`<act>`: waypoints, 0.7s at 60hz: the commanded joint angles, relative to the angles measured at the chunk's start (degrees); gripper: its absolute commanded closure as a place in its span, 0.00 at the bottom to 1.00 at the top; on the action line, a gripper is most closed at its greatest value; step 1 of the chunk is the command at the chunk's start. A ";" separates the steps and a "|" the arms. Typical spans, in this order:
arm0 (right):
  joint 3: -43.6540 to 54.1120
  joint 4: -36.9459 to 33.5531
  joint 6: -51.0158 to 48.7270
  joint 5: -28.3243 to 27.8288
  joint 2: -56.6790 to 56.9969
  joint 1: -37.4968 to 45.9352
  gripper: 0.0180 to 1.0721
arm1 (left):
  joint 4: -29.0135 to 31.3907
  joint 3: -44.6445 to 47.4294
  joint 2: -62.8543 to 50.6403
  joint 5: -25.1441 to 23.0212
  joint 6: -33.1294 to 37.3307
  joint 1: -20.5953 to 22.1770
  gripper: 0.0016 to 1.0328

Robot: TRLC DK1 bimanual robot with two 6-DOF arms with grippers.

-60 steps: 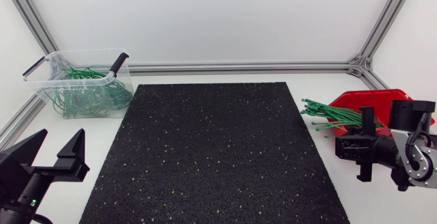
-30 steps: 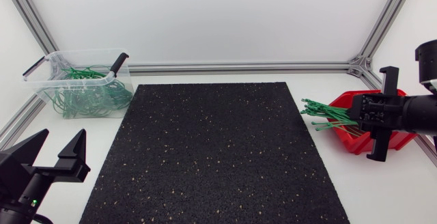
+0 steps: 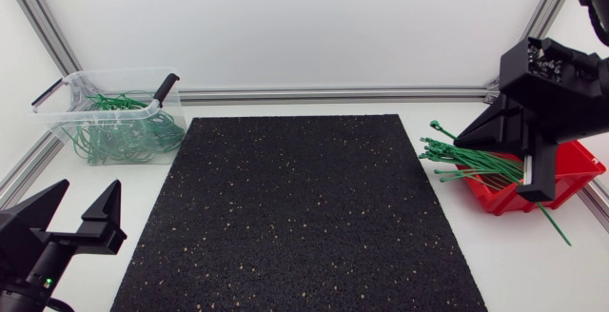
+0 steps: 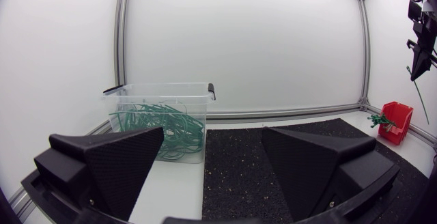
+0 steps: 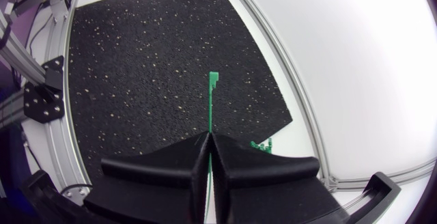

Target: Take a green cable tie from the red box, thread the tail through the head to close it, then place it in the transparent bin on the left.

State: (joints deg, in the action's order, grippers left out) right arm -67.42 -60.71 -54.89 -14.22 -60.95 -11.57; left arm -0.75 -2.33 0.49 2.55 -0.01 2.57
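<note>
Black mat (image 3: 295, 207) | right gripper (image 5: 209, 136) rose off red box (image 3: 580, 169), jaws clamped on green cable tie (image 5: 212, 104) jutting ahead | left gripper (image 4: 212, 142) jaws apart | threading next.

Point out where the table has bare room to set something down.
The black mat is bare throughout, as is the white strip between it and the rear rail. Crowded: beside the mat's right edge, green ties spill from the red box under the right gripper; the transparent bin fills the rear left corner, the left gripper the front left.
</note>
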 commanded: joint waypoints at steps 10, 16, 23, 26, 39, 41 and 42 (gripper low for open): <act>-2.89 -4.95 11.12 -6.70 -6.02 -6.44 0.95 | -0.30 1.71 0.39 -0.70 0.80 0.86 0.03; -5.62 -6.70 16.40 -13.29 -10.33 -6.53 0.94 | -0.21 0.83 0.39 -1.58 1.07 0.68 0.03; -9.05 -10.92 19.65 -22.17 -16.66 -5.74 0.94 | 0.40 0.04 0.39 -2.81 0.80 0.68 0.03; -9.05 -10.92 19.39 -24.81 -17.98 -5.83 0.94 | 1.37 -0.57 0.39 -3.60 0.54 0.60 0.03; -8.26 -9.25 22.90 -37.29 -24.48 -6.62 0.94 | 7.96 -4.88 -3.39 -7.73 -1.22 0.51 0.03; -7.29 -7.67 22.90 -38.52 -24.66 -6.62 0.94 | 8.49 -5.67 -4.53 -8.26 -1.31 0.51 0.03; -6.59 -6.53 23.08 -39.48 -24.66 -6.62 0.94 | 8.66 -6.02 -5.06 -8.52 -1.31 0.51 0.03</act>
State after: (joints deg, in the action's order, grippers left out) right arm -75.42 -69.04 -33.12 -50.94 -84.38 -17.72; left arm 6.35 -5.45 -1.91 -4.62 -0.25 3.07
